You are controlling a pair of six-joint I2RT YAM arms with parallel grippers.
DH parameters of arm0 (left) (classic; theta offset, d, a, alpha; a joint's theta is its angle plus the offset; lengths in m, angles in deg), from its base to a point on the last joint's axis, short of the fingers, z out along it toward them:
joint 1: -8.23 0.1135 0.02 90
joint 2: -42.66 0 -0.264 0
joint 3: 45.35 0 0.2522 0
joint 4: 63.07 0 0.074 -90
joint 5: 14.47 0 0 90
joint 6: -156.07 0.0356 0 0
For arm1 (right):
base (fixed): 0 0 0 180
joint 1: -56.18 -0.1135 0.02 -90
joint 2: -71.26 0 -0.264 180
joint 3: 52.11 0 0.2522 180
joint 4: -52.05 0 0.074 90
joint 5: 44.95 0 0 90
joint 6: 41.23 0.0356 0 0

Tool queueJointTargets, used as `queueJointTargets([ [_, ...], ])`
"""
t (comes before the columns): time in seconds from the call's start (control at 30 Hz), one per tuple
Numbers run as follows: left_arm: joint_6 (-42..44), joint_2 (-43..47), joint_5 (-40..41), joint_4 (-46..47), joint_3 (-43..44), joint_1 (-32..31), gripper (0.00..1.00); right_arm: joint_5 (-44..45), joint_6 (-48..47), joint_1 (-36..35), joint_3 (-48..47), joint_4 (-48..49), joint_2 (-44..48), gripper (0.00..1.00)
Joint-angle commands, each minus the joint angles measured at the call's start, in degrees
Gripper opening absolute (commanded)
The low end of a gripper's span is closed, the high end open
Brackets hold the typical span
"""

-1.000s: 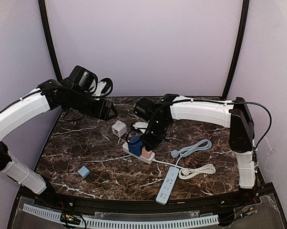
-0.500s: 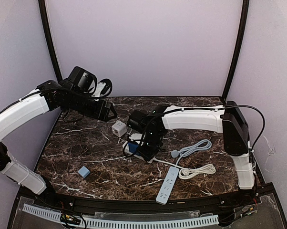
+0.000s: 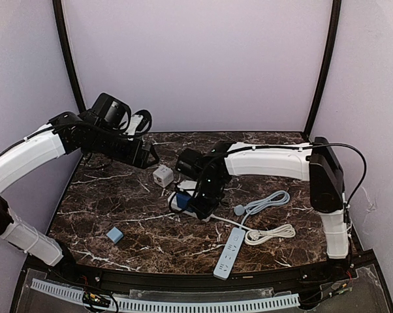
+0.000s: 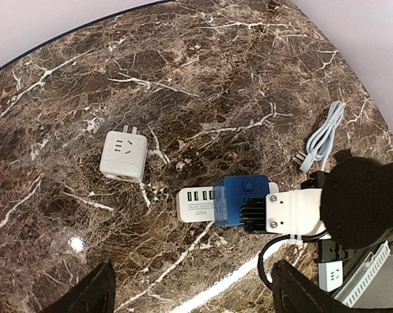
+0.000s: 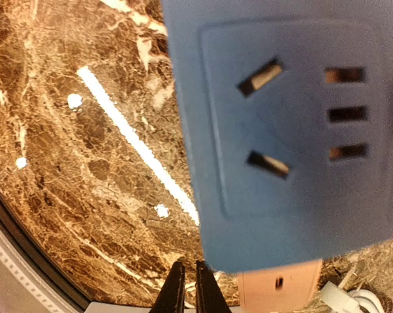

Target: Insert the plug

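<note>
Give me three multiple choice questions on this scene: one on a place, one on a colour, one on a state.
1. Where is the white cube adapter? A on the table B on a power strip C in a hand
2. What colour is the socket adapter filling the right wrist view? A green B blue C yellow
3. The left hand is: A open B shut on a cable C shut on a cube
Answers: 1 A, it lies alone on marble. 2 B, its face is blue. 3 A, its fingers stand apart, empty.
</note>
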Motion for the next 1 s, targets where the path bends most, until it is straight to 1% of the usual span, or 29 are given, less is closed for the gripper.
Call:
queueJointTargets([
  [0.0, -0.1, 3.7, 2.9, -2.3, -2.1, 0.2, 0.84, -0.5, 0.4, 0.1, -2.1, 1.0, 7.2, 0.08],
  [0.07, -0.3, 5.0, 4.8, -2.9, -3.4, 0.3, 0.89, -0.1, 0.9, 0.1, -2.0, 1.4, 9.1, 0.09],
  [0.1, -0.5, 6.0, 6.4, -3.2, -3.9, 0.2, 0.94, 0.1, 1.1, 0.1, -1.9, 1.7, 10.0, 0.09],
  [0.17, -1.6, 7.9, 9.3, -3.6, -5.8, 0.2, 0.98, 1.1, 1.7, 0.1, -1.7, 2.1, 11.5, 0.10],
  [0.23, -3.0, 9.9, 12.9, -4.2, -7.9, 0.2, 0.99, 3.1, 2.8, 0.2, -1.4, 2.6, 12.6, 0.10],
  [0.37, -6.0, 13.7, 20.2, -7.4, -11.4, 0.2, 0.99, 10.4, 5.5, 0.2, 0.9, 5.8, 15.7, 0.14],
  [0.47, -6.2, 16.0, 20.3, -8.6, -13.7, 0.2, 0.99, 14.9, 7.4, 0.5, 3.2, 8.8, 18.0, 0.16],
  [0.57, -8.5, 17.8, 17.5, -10.1, -15.3, 0.3, 0.99, 16.7, 8.8, 1.5, 5.3, 11.5, 19.9, 0.24],
  [0.67, -11.2, 18.5, 14.7, -12.9, -16.4, 0.2, 0.93, 17.3, 9.5, 2.7, 7.6, 14.5, 22.1, 0.38],
  [0.73, -12.4, 18.8, 13.1, -15.2, -16.7, 0.2, 0.89, 17.5, 9.7, 3.4, 9.8, 16.8, 24.1, 0.50],
  [0.8, -13.1, 18.8, 11.9, -17.4, -17.0, 0.2, 0.88, 17.8, 9.7, 4.1, 12.3, 19.1, 26.1, 0.60],
  [0.87, -13.0, 18.5, 10.1, -18.9, -17.2, 0.2, 0.87, 17.8, 9.8, 5.0, 14.1, 20.4, 27.4, 0.66],
  [0.97, -12.9, 17.8, 6.4, -19.4, -17.9, 0.2, 0.86, 17.0, 9.7, 6.4, 14.4, 20.5, 27.3, 0.70],
])
